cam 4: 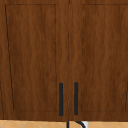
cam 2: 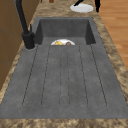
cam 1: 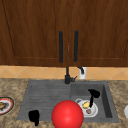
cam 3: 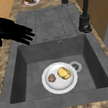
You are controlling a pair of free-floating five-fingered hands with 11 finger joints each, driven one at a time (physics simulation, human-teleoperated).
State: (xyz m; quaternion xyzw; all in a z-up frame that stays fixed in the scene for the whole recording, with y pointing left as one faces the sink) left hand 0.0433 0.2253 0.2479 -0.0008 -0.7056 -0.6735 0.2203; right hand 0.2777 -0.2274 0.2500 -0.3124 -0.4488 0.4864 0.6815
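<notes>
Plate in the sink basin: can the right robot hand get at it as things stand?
Probably yes. The right robot hand hangs open above the plate in the basin, with nothing between them.

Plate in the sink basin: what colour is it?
White plate, carrying a yellow and a brown food item; the right side view shows it best.
</notes>
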